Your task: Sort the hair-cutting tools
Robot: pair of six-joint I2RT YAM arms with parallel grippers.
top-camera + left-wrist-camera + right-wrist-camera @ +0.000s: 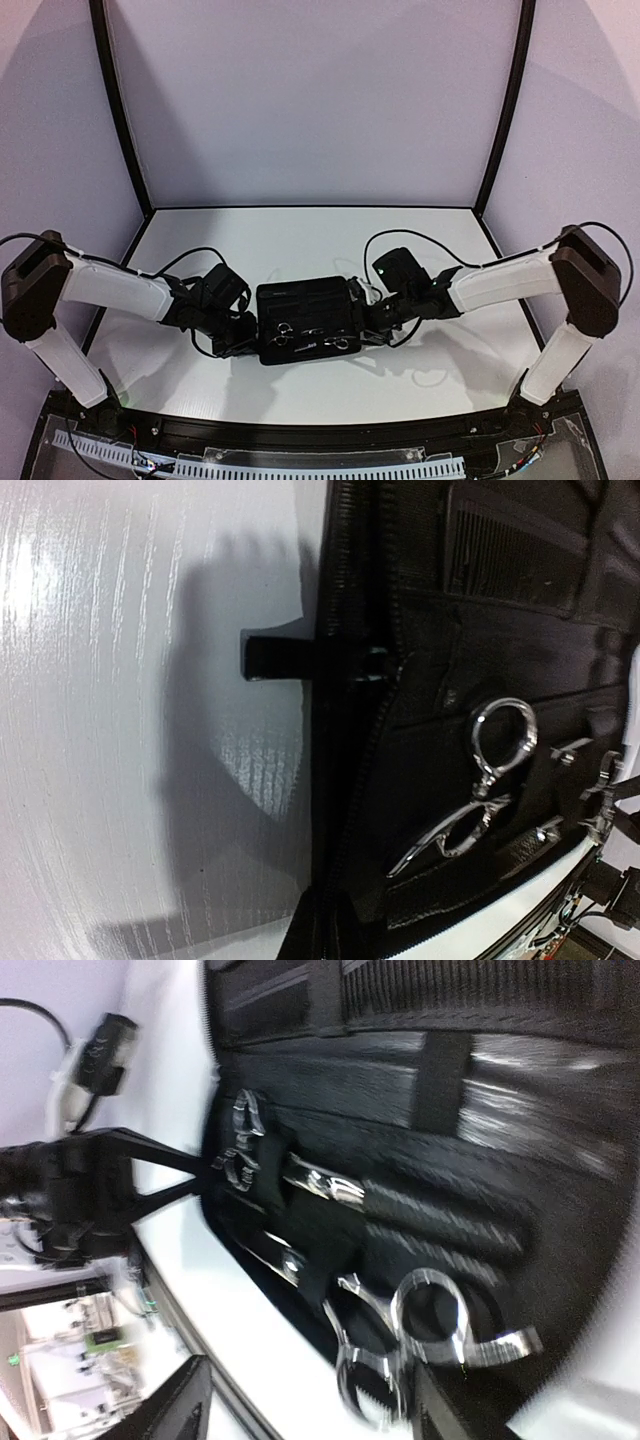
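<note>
Squarely between the two arms, an open black zip case (305, 300) lies flat on the white worktop (450, 385), toward its near edge. The hair-cutting tools sit inside it.

Two small pairs of silver scissors lie in the near half of the case. The left scissors (487, 780) rest on the dark lining on the side of the left arm. Their finger rings are bare and shining, and the right wrist view shows the blades passing through a black loop. The right scissors (420, 1330) lie close to the case's near right corner. Their rings point toward the right arm and their blades run under a black band.

A black comb (512, 555) is tucked into a pocket in the far half of the case with only its fine teeth showing. Whether it is the tailed one or the straight one cannot be told.

The left tool (243, 338) sits at the case's left edge with its fingers closed together. In its own wrist view the zipped rim of the case runs right down to them, but the dark shapes merge there. Whether the fingers pinch the rim cannot be told.

The right tool (310, 1375) hangs over the near right part of the case with its fingers spread wide. One finger stands on either side of the right scissors' rings, and they grip nothing. This wrist view is smeared with blur, so finer detail there is lost.
</note>
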